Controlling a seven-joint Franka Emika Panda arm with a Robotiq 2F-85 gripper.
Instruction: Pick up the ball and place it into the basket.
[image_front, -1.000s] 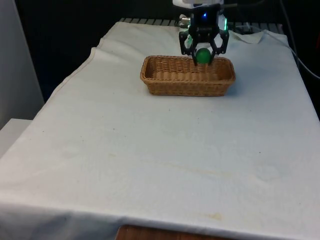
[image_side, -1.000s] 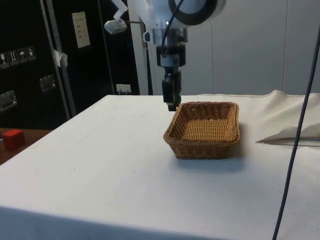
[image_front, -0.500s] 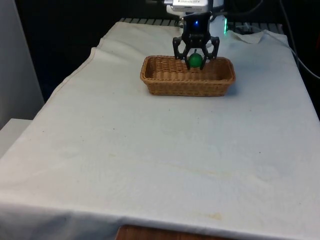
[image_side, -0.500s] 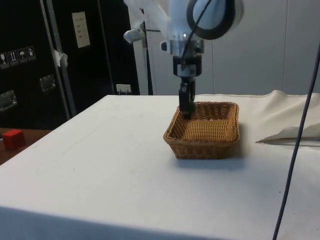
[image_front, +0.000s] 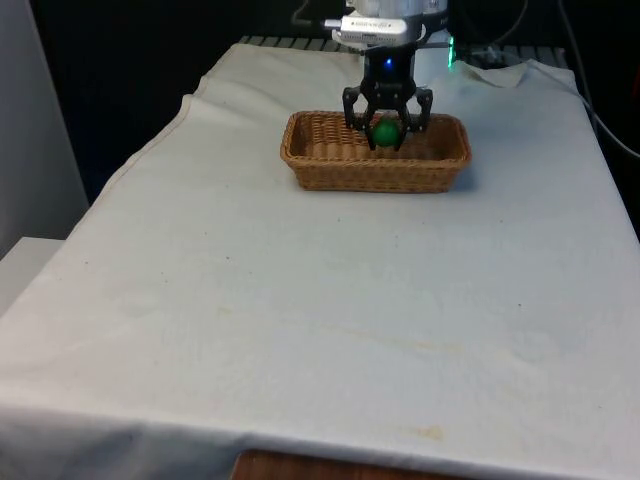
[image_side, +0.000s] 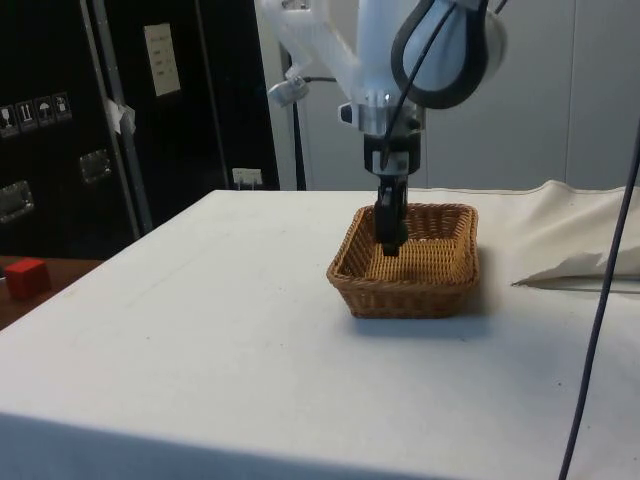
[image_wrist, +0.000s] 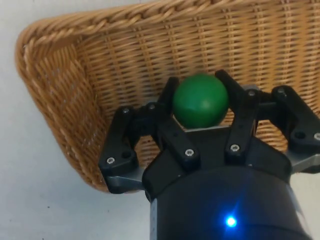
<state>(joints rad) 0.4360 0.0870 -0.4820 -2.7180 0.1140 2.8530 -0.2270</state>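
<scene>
The black gripper (image_front: 387, 133) hangs over the woven basket (image_front: 330, 172), which sits well toward the far end of the white-clothed worktop (image_front: 330, 320), and its jaws are clamped on the green ball (image_front: 385, 131) between them. From the side, the gripper (image_side: 389, 243) dips below the basket's rim (image_side: 402, 284), so the ball sits inside the basket's walls but off its floor. Looking down from the wrist, the ball (image_wrist: 200, 100) is pinched between the two fingers (image_wrist: 239, 102) above the wicker weave, about midway along the basket (image_wrist: 65, 100).
</scene>
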